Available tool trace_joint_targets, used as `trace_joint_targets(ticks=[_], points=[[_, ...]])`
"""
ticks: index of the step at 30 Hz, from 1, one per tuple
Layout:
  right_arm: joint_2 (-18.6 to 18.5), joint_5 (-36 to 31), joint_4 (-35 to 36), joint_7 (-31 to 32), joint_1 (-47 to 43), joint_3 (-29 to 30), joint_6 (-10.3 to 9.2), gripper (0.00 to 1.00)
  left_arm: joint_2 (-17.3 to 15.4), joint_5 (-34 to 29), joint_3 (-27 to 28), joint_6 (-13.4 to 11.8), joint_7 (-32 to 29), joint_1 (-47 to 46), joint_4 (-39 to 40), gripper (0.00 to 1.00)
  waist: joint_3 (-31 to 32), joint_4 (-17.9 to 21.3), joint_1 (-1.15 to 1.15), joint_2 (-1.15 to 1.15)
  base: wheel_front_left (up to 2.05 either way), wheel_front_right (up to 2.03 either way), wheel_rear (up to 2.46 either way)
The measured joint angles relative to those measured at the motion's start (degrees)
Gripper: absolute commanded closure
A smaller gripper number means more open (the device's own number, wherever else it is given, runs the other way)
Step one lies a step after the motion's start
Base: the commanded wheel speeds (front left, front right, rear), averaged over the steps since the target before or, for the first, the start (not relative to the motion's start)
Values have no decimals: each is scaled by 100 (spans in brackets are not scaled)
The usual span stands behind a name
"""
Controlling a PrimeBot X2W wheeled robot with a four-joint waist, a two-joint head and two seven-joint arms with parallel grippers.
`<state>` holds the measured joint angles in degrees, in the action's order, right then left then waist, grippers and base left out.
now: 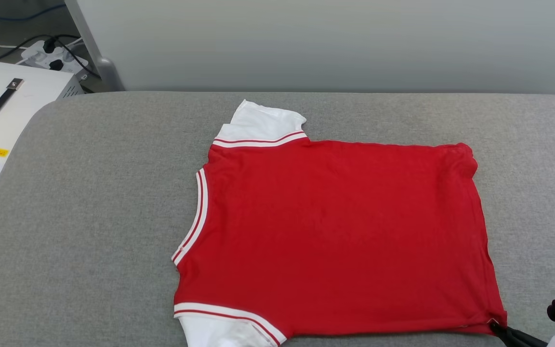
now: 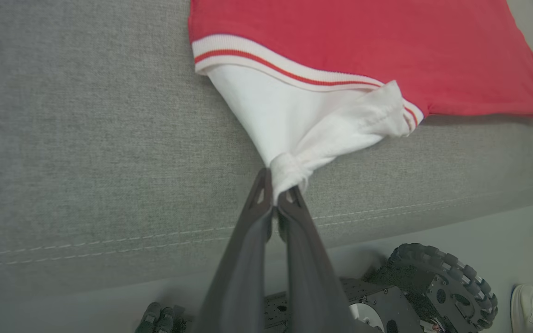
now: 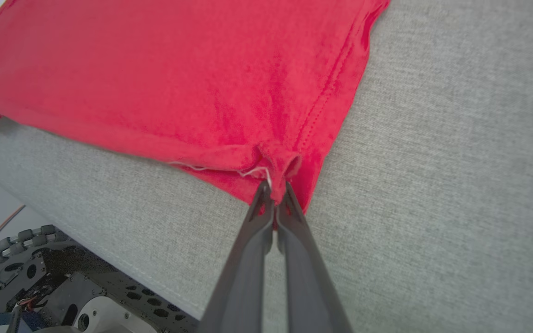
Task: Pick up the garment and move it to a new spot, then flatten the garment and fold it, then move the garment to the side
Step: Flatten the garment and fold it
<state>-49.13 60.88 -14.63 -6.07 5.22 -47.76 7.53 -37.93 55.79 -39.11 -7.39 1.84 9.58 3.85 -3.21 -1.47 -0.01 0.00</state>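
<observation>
We see the garment (image 1: 335, 231) spread flat, plain red side up, across the middle and right of the grey cushion (image 1: 89, 217) in the head view. Our left gripper (image 2: 279, 196) is pinched tight on the bunched tip of a white sleeve at centre frame. Our right gripper (image 3: 275, 196) is clamped on the red hem corner, which seems slightly puckered there, though the angle is poor.
</observation>
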Motion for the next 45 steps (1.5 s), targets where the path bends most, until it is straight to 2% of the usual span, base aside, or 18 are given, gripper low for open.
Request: trace_joint_targets(ticks=[5, 9, 15, 23, 28, 33, 38, 45], points=[[87, -93, 165, 138, -106, 390, 0, 100, -34, -261, 35, 2, 280, -78, 23, 100, -80, -7, 0, 0, 0, 0, 0], [227, -226, 326, 235, -91, 723, 0, 100, -33, -606, 85, 48, 459, -517, -108, 100, -166, 1, 0, 0, 0, 0, 0], [364, -310, 513, 370, 131, 1217, 0, 100, -12, -995, 137, 301, 412, -1606, -416, 100, -362, 46, 0, 0, 0, 0, 0], [509, -300, 589, 612, 625, 1650, 0, 100, 183, -1188, 134, 883, 265, -2989, -1184, 100, -790, 127, 1, 0, 0, 0, 0], [644, -321, 421, 784, 1078, 1680, 0, 100, 396, -1360, 33, 1166, 233, -3706, -1927, 100, -1091, 182, 1, 0, 0, 0, 0], [766, -326, 144, 901, 1462, 1641, 0, 100, 608, -1428, -86, 1323, 294, -4167, -2704, 100, -1361, 230, 1, 0, 0, 0, 0], [909, -380, -204, 1010, 1734, 1427, 0, 100, 828, -1480, -325, 1421, 457, -4344, -3567, 100, -1613, 271, 1, 0, 0, 0, 0], [1022, -444, -550, 878, 1898, 1214, 1, 100, 1028, -1365, -560, 1471, 886, -4553, -4246, 100, -1725, 295, 1, 0, 0, 0, 0]])
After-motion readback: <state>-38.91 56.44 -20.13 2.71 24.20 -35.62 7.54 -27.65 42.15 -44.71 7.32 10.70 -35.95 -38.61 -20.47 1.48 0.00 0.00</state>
